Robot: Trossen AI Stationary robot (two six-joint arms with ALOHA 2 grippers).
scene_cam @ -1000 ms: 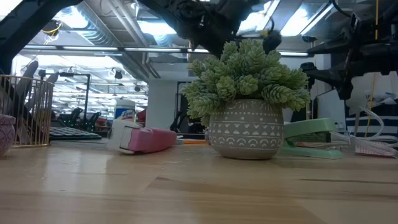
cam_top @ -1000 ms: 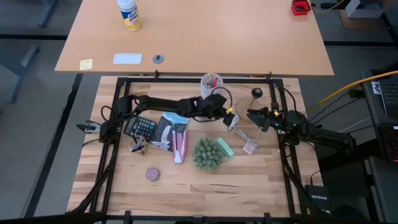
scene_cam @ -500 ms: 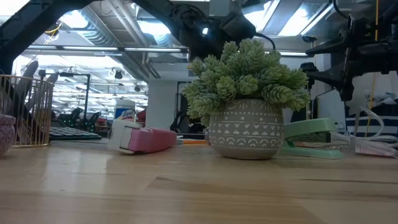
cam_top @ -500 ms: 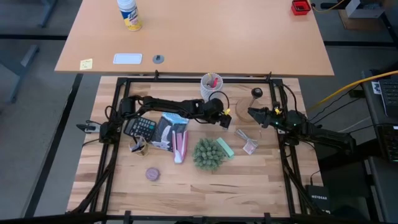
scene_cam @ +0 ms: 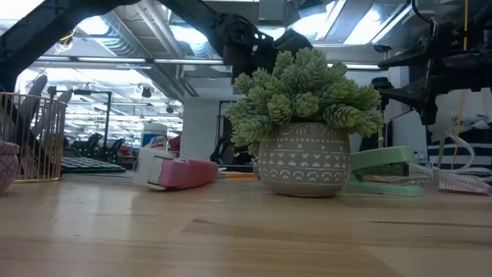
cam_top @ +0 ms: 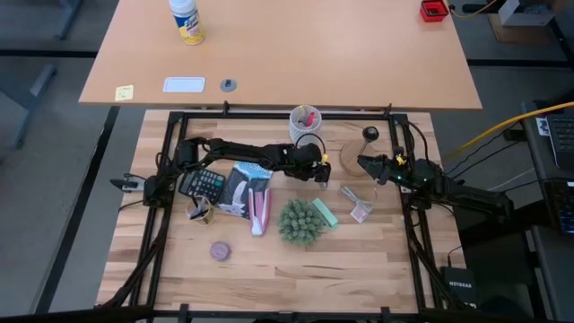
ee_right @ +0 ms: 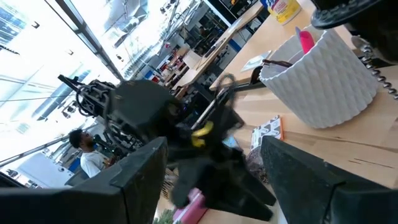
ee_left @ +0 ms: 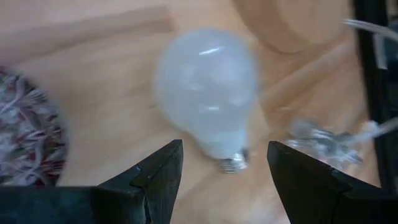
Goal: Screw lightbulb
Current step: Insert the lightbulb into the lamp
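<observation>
The lightbulb lies on the counter beside the wooden socket disc, framed between my left pincer's spread fingers. That pincer has come down toward it over the last second; grasping comes next. My right pincer waits nearby, fingers apart.

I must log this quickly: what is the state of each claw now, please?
Left claw: open, empty, fingers on either side of the lightbulb lying on the table.
Right claw: open, holding nothing.
</observation>
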